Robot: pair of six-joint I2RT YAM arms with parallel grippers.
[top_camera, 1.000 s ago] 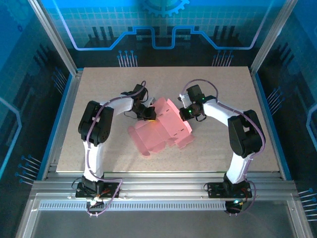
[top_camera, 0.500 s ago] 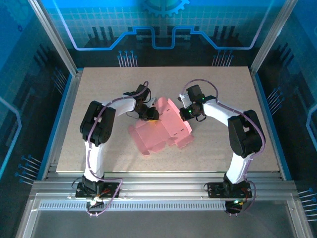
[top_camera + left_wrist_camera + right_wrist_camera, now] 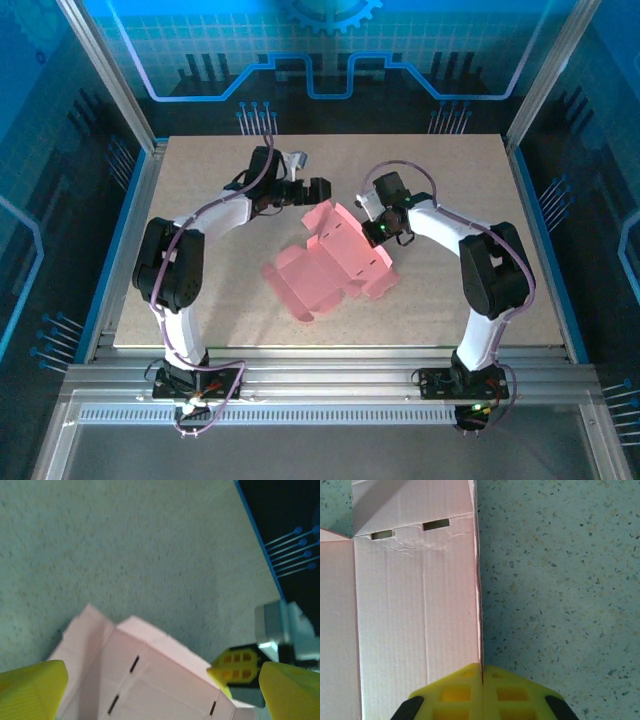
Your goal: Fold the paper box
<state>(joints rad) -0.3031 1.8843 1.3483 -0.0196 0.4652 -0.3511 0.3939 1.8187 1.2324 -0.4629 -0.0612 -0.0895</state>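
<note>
While the paper box (image 3: 330,265) lies mostly flat in the middle of the table (image 3: 460,170), the right gripper (image 3: 378,231) pinches its far right edge, with yellow fingers (image 3: 450,695) pressed tight together on the card. The left gripper (image 3: 312,190) hangs by the far left corner of the box, its fingers (image 3: 30,690) spread wide and holding nothing.

Near part of the paper box (image 3: 165,680) beyond left wrist view's edge
</note>
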